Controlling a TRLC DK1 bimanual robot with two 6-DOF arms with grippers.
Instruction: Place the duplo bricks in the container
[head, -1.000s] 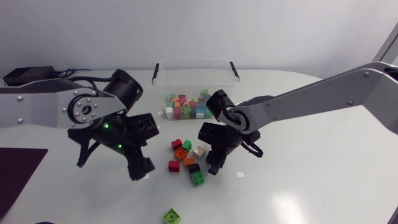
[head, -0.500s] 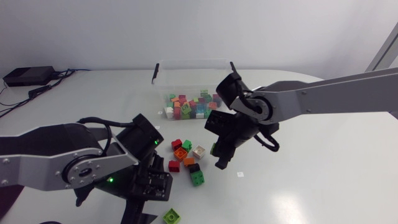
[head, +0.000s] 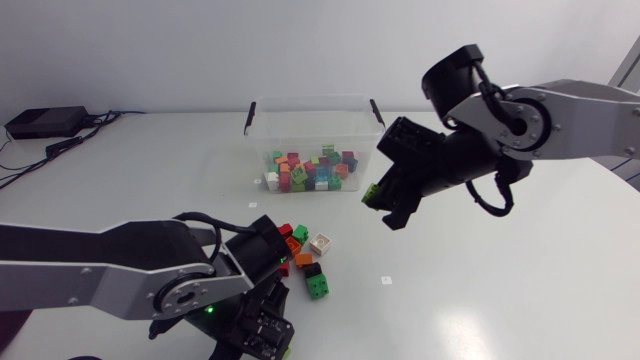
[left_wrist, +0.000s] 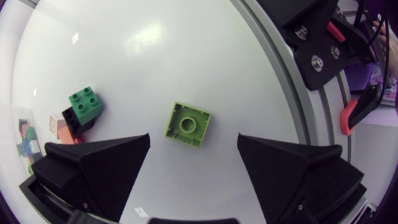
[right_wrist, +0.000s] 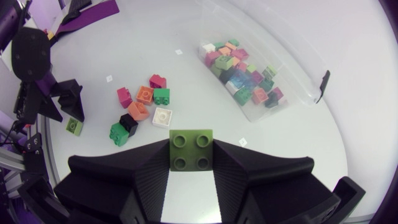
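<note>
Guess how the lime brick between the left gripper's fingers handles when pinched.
Lime brick looks rigid with flat sides, likely pinches squarely; right gripper holds a similar green brick that way. Lying hollow side up, it shouldn't roll; smooth plastic may slide if nudged.

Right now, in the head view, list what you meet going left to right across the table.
Left arm → cluster of loose duplo bricks → lime-green duplo brick gripped in the right tool → right arm's silver link. The container overlaps the cluster, so it is left out.
</note>
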